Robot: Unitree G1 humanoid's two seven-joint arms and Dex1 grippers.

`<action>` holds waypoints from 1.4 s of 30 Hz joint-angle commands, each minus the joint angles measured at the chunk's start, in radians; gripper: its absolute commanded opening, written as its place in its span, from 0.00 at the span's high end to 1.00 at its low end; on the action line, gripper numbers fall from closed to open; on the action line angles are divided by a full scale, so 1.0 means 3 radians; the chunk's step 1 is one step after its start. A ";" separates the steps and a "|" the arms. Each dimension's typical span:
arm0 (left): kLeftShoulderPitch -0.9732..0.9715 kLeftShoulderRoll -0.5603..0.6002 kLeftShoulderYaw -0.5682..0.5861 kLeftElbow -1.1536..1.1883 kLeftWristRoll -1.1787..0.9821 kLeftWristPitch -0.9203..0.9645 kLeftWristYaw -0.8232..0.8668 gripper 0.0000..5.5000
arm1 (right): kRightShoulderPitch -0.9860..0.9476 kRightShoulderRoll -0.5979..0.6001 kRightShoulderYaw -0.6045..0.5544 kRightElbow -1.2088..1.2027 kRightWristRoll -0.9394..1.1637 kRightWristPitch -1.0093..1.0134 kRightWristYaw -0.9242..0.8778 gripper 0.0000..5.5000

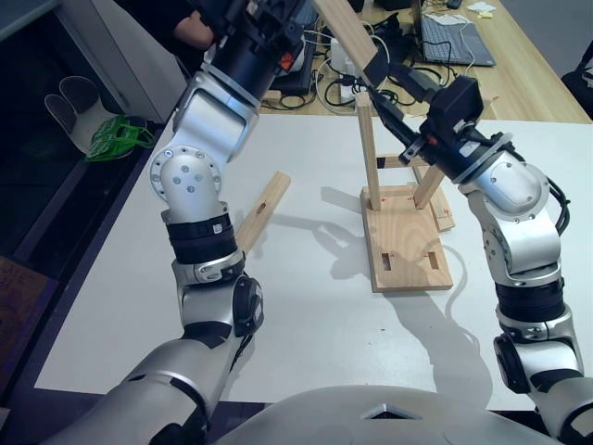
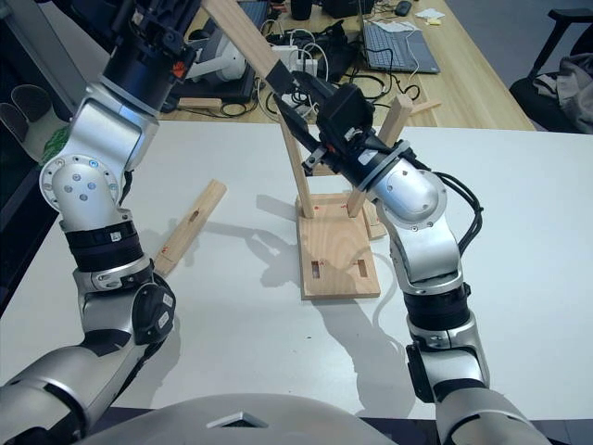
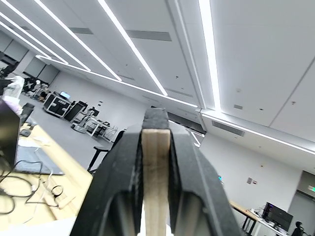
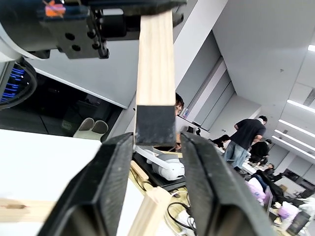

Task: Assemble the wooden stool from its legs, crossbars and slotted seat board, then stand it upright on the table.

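My left gripper (image 3: 156, 123) is raised high over the table's far side, shut on a wooden leg (image 1: 347, 32) that slants down to the right. The leg's black-tipped lower end (image 4: 154, 125) sits between the fingers of my right gripper (image 4: 157, 142), which is open with a small gap on each side. Below, the slotted seat board (image 1: 408, 255) lies flat on the white table (image 1: 315, 324). One leg (image 1: 369, 148) stands upright in it, and a second leg (image 1: 429, 185) leans at its far right corner. Another loose leg (image 1: 264, 209) lies left of the board.
A short wooden piece (image 1: 446, 215) lies against the board's right edge. Beyond the table is a wooden desk (image 1: 519, 83) with a laptop (image 1: 454, 37) and tangled cables (image 1: 338, 83). A green object (image 1: 116, 139) sits off the table's left edge.
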 commanded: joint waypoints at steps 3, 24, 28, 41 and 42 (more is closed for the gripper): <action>0.0122 0.0267 0.0006 -0.0014 0.0129 0.0096 -0.0033 0.92 | 0.0141 -0.0321 0.0051 0.0220 -0.0373 0.0085 0.0104 0.49; 0.1079 0.1082 -0.1125 0.1149 0.2901 -0.1534 -0.0802 0.92 | 0.0348 0.0076 -0.0170 -0.0332 -0.0133 0.0487 -0.0237 0.02; 0.0936 0.1027 -0.1097 0.1431 0.2999 -0.1596 -0.0780 0.92 | 0.0332 0.0110 -0.0152 -0.0324 -0.0118 0.0493 -0.0254 0.02; 0.1007 0.0806 -0.0917 0.1091 0.2856 -0.0907 -0.0585 0.92 | 0.0361 0.0099 -0.0194 -0.0286 -0.0157 0.0463 -0.0259 0.02; 0.1019 0.0804 -0.0913 0.1056 0.2862 -0.0871 -0.0572 0.92 | 0.0363 0.0100 -0.0197 -0.0285 -0.0158 0.0461 -0.0262 0.02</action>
